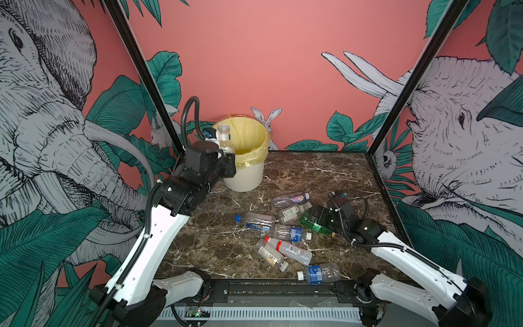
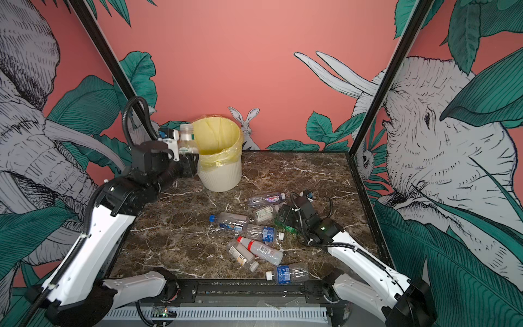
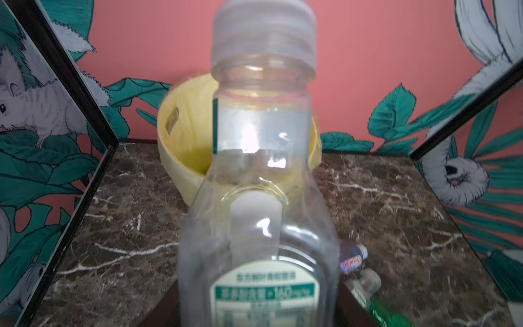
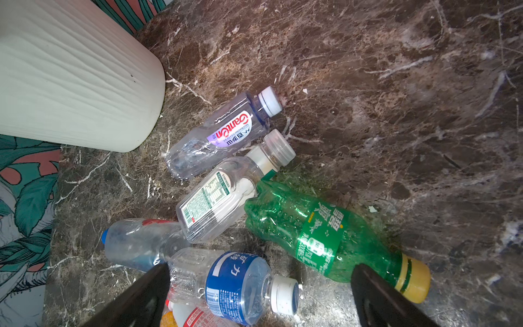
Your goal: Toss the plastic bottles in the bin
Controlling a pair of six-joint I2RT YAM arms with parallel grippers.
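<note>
The left gripper (image 1: 226,153) is opening around one clear bottle (image 1: 223,135) upright at the bin (image 1: 246,181) rim, not yet dropped. The right gripper (image 4: 260,297) is spread wide over the green bottle (image 4: 319,240) — about eight bottles (image 1: 288,249) lie on the table (image 1: 311,170).

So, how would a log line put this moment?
left gripper: opening around clear bottle, upright, by bin | right gripper: open above bottle pile

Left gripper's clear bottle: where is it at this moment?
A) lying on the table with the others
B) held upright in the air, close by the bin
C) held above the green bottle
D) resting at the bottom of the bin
B: the clear bottle stands upright in the left gripper, off the table and next to the bin.
</note>
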